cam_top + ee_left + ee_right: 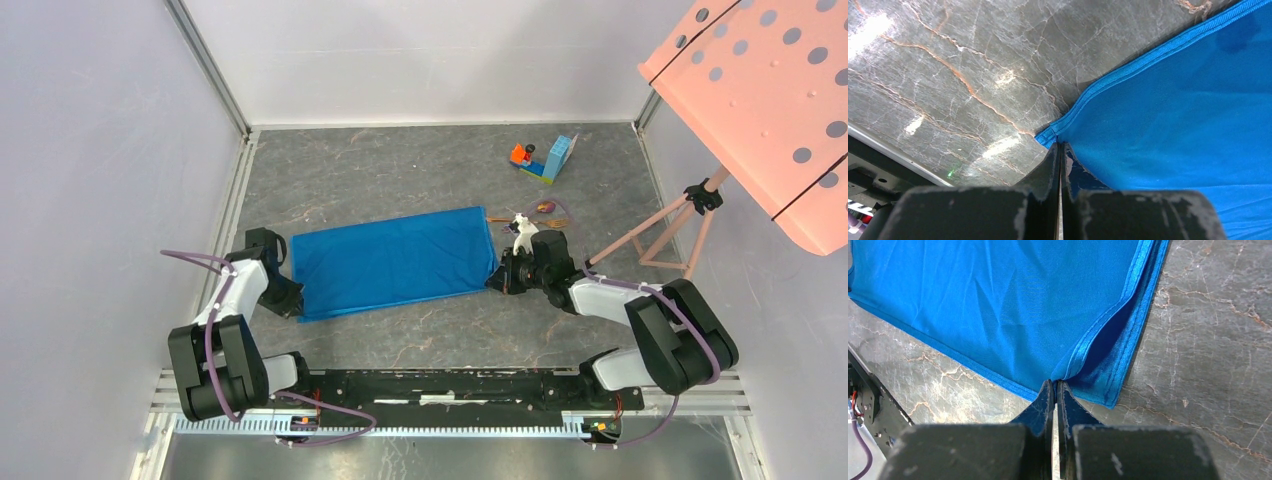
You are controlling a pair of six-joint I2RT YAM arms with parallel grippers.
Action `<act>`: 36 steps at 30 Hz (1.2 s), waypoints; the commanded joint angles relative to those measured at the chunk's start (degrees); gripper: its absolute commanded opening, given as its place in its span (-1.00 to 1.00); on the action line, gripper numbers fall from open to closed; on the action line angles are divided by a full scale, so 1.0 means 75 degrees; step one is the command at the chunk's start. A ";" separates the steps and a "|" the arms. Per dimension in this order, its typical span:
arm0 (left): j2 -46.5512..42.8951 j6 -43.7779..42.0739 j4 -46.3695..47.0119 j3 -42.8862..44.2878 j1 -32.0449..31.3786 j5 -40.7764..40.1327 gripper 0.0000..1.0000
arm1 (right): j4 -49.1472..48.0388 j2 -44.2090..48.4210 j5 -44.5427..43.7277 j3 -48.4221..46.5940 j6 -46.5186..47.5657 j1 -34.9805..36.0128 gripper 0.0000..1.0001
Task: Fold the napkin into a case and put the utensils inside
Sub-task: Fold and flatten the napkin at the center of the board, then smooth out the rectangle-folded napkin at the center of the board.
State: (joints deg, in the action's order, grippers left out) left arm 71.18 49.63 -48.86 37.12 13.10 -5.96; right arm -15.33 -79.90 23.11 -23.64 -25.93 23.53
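The bright blue napkin (390,260) lies flat on the grey marble table as a wide folded rectangle. My left gripper (293,298) is at its near-left corner. In the left wrist view the gripper (1059,145) is shut, with the hemmed napkin (1173,125) corner pinched at its tips. My right gripper (498,282) is at the near-right corner. In the right wrist view it (1055,382) is shut on the upper layer's hem of the napkin (998,305), which lifts off the layer below. The copper-gold utensils (545,209) lie just beyond the napkin's far-right corner.
An orange-and-blue toy block piece (545,160) stands at the back right. A pink perforated panel (770,100) on a tripod (670,240) overhangs the right side. White walls enclose the table, and a metal rail (440,385) runs along the near edge.
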 commanded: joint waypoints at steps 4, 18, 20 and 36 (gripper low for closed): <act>-0.0423 -0.0016 -0.0147 0.0370 0.0021 -0.0501 -0.83 | 0.0056 0.0248 0.0058 -0.0270 0.0175 0.0030 -0.74; -0.1563 -0.2087 0.0729 0.1693 -0.0044 0.1342 0.82 | 0.1389 0.0382 -0.0838 -0.2064 0.1525 0.0064 0.59; -0.1162 -0.2302 0.1473 0.1674 -0.0052 0.1916 0.88 | 0.1364 -0.0372 -0.0873 -0.2803 0.1612 0.0056 0.61; 0.2407 -0.3458 0.2072 0.3833 0.0737 0.1334 0.67 | 0.1505 -0.3761 0.0099 -0.5947 0.1364 -0.0898 0.11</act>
State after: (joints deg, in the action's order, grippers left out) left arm 85.36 27.99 -36.21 62.41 16.23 3.14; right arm -2.44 -105.23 18.33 -65.12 -14.68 18.09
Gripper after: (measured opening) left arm 0.851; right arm 0.578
